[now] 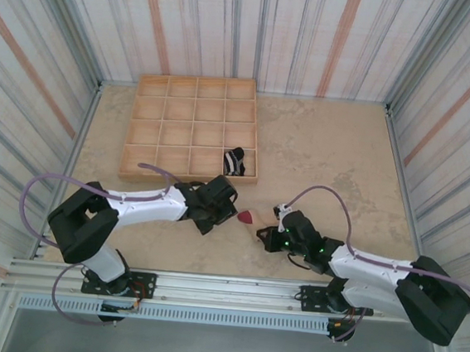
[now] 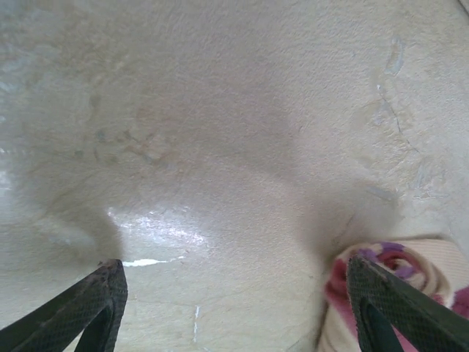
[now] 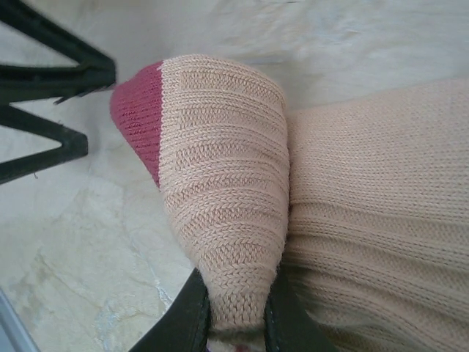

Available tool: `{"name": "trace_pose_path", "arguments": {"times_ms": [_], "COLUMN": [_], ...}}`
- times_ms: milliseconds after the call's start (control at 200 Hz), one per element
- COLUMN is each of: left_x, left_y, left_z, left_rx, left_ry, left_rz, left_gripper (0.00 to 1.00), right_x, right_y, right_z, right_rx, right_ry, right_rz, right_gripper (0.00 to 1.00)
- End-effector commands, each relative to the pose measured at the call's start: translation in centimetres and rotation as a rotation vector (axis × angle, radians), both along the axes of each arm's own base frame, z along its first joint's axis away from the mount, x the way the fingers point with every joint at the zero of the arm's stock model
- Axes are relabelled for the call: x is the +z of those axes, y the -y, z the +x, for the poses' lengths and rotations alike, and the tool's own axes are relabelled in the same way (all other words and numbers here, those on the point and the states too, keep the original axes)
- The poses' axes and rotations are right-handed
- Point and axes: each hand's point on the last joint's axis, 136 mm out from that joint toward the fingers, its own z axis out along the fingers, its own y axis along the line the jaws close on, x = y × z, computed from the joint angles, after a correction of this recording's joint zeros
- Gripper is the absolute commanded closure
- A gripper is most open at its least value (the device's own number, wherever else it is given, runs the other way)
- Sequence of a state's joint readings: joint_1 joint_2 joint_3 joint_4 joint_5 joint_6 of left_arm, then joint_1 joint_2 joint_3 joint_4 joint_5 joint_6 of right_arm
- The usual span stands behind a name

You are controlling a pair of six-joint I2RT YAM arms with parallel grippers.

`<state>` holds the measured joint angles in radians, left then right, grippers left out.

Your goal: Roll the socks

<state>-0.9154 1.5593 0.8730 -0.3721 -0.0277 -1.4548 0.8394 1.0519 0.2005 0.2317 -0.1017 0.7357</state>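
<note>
The beige sock [image 3: 227, 169] with a dark red toe [image 3: 141, 110] lies on the table between the two arms, and its red tip [image 1: 248, 217] shows from above. My right gripper [image 3: 238, 323] is shut on a fold of this sock, the knit squeezed between both fingers. My left gripper [image 2: 234, 304] stands open just left of it, with bare table between the fingers. Its right finger [image 2: 399, 308] is beside the sock's red and purple striped end [image 2: 392, 257]. The black striped sock [image 1: 235, 161] lies bunched in a cell of the wooden tray.
The wooden grid tray [image 1: 127, 170] sits at the back left of the table, just behind my left gripper [image 1: 225, 210]. Striped walls close the table on three sides. My right gripper [image 1: 266, 234] is near the front edge. The left gripper's fingers [image 3: 51, 73] reach in beside the sock's toe.
</note>
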Motion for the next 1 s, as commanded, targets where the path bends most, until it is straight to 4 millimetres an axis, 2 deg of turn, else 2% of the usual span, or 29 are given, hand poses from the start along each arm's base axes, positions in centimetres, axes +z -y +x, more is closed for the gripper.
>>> {"name": "trace_pose_path", "arguments": {"times_ms": [0, 160, 291, 351, 526, 606, 802, 997], "left_x": [1.2, 1.9, 2.4, 2.8, 3.6, 4.0, 4.3, 4.4], "left_y": [-1.0, -0.3, 0.4, 0.9, 2.5, 3.4, 6.3, 9.6], "left_z": [0.8, 1.4, 1.7, 1.7, 1.9, 2.2, 2.2, 1.3], "left_rx": [-0.025, -0.057, -0.092, -0.108, -0.167, -0.209, -0.332, -0.452], "left_ry": [0.047, 0.068, 0.074, 0.082, 0.109, 0.126, 0.113, 0.136], "left_rz": [0.067, 0.071, 0.068, 0.061, 0.055, 0.055, 0.02, -0.109], "left_gripper": [0.2, 0.21, 0.27, 0.29, 0.3, 0.31, 0.39, 0.43], "right_x": [-2.3, -3.1, -4.7, -4.7, -6.3, -6.6, -7.3, -7.6], "right_y": [2.0, 3.0, 4.8, 5.8, 8.4, 9.3, 10.3, 10.4], "right_z": [-1.8, -2.2, -3.1, -3.2, -5.5, -6.1, -7.0, -7.3], "right_rx": [-0.078, -0.132, -0.24, -0.302, -0.495, -0.56, -0.631, -0.646], "right_ry": [-0.204, -0.294, -0.406, -0.448, -0.641, -0.671, -0.768, -0.803], "right_rz": [0.024, 0.048, 0.007, 0.003, 0.009, -0.007, -0.008, -0.016], "right_gripper": [1.0, 1.0, 1.0, 1.0, 1.0, 1.0, 1.0, 1.0]}}
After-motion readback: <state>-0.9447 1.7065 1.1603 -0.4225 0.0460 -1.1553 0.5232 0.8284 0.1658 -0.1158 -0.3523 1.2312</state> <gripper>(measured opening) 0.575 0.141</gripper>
